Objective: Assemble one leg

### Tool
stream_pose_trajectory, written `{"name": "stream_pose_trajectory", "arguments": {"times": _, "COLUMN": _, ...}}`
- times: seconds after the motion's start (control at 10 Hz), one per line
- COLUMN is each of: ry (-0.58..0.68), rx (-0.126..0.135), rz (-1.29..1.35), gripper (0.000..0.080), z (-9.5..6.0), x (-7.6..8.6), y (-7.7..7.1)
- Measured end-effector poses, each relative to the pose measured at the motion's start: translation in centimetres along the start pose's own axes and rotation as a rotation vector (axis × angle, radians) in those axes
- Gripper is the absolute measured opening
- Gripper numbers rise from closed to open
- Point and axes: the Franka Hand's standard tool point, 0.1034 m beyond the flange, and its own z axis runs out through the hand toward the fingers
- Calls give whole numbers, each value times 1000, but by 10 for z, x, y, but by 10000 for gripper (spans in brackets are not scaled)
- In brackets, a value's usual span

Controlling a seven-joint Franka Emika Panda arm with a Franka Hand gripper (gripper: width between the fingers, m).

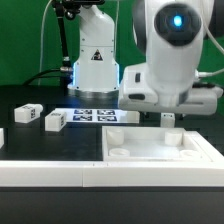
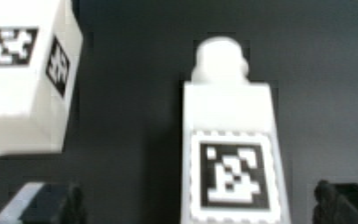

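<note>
In the wrist view a leg (image 2: 229, 140), a small white block with a black-and-white tag on its face and a round peg at its far end, lies on the black table. My gripper (image 2: 190, 205) is open, with one dark fingertip (image 2: 34, 205) on each side of the leg and a gap on both sides. In the exterior view the gripper (image 1: 168, 120) hangs low just behind the white tray-like piece (image 1: 160, 150), with the leg (image 1: 168, 118) showing small between the fingers. Two more legs (image 1: 25, 113) (image 1: 55, 121) lie at the exterior view's left.
Another white tagged block (image 2: 25, 85) lies close beside the leg in the wrist view. The marker board (image 1: 95, 115) lies behind the tray-like piece. A long white bar (image 1: 45, 172) lies along the front. The robot base (image 1: 95, 60) stands at the back.
</note>
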Motion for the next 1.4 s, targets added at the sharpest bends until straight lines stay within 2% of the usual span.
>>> {"name": "stream_pose_trajectory", "arguments": {"times": 0.2, "ry": -80, "rx": -7, "rz": 3, "gripper": 649, "z": 3, "x": 9, "y": -3}}
{"name": "stream_pose_trajectory", "arguments": {"times": 0.6, "ry": -73, "rx": -11, "rz": -2, "gripper": 649, "z": 4, "x": 9, "y": -6}}
{"name": "stream_pose_trajectory", "arguments": {"times": 0.8, "ry": -74, "rx": -10, "rz": -2, "gripper": 387, "z": 4, "x": 10, "y": -6}}
{"name": "stream_pose_trajectory", "arguments": {"times": 0.9, "ry": -74, "rx": -10, "rz": -2, "gripper": 290, "z": 4, "x": 10, "y": -6}}
{"name": "stream_pose_trajectory", "arguments": {"times": 1.4, "ry": -75, "rx": -9, "rz": -8, "gripper": 291, "z": 3, "x": 9, "y": -5}}
